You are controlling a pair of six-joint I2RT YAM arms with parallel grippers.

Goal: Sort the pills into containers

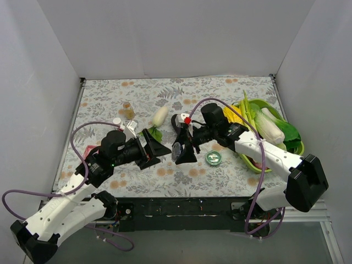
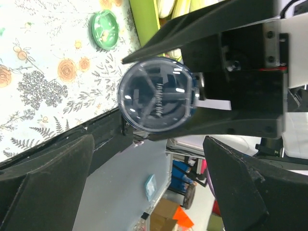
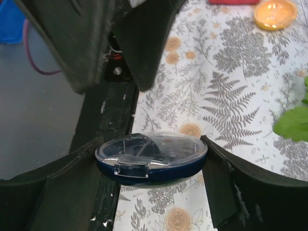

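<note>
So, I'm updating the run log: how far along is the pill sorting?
Done: nothing visibly sorted yet. In hand: the right arm's fingers clamp the blue tin, its clear lid apparently shut, while the left arm's fingers stand open facing it. Left: opening that tin and filling it; the green tin and the amber bottle sit on the table, untouched.

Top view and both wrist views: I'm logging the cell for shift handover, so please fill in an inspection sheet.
Surface: floral cloth, flat.
Job's things: blue tin held off the cloth; green tin and amber bottle on it; pills nothing seen.
Clutter: vegetable tray, radish.
Grippers: right gripper shut on blue tin; left gripper open, empty.
Cables: purple cable looping by each arm.
Surroundings: white walls.
</note>
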